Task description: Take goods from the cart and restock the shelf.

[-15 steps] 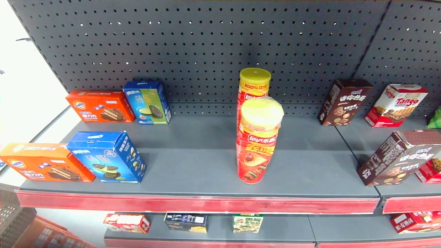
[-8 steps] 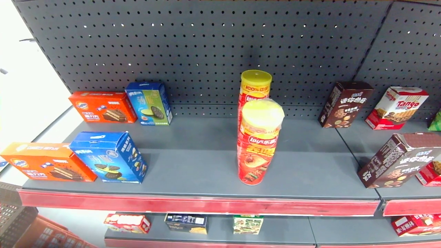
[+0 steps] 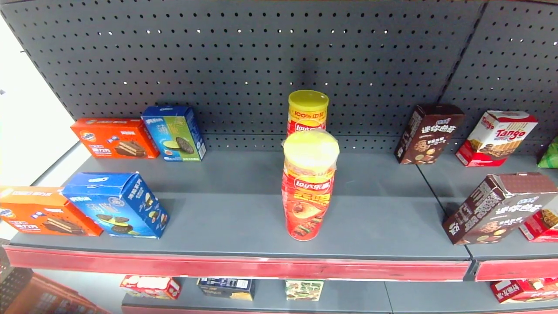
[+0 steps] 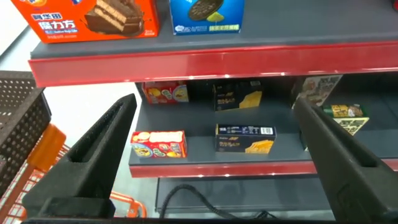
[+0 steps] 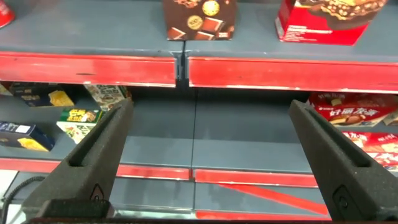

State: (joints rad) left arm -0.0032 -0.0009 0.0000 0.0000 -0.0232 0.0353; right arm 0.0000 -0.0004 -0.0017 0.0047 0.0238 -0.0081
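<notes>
nearest the robot, the left claw (image 4: 214, 106) has its two black fingers spread wide with nothing between them. the right claw (image 5: 211, 106) is spread the same way and is also empty. both hang low in front of the shelving, facing the lower levels.

the cart (image 4: 22, 130), a dark mesh basket with orange trim, sits low on the robot's left, just beside the shelving. what it holds cannot be made out.

the shelf (image 3: 235, 218) is a grey board with a red front lip. along its front edge, from the robot's left, stand an orange cake box (image 3: 41, 211), touching a blue biscuit box (image 3: 117, 205), then a wide bare stretch, then an upright red crisp tube (image 3: 308, 183) with a yellow lid, another bare stretch, and a tilted brown cookie box (image 3: 497, 207).

against the pegboard back stand a second orange box (image 3: 114, 137), touching a blue and green box (image 3: 174, 133), a second crisp tube (image 3: 307, 109) right behind the front one, a second brown box (image 3: 429, 133) and a red and white wafer box (image 3: 497, 137).

as a judgement, the restocking looks partly done: the goods on the shelf stand in short rows two deep, wide gaps are left, and no item is in hand, so another fetch from the cart seems due.
</notes>
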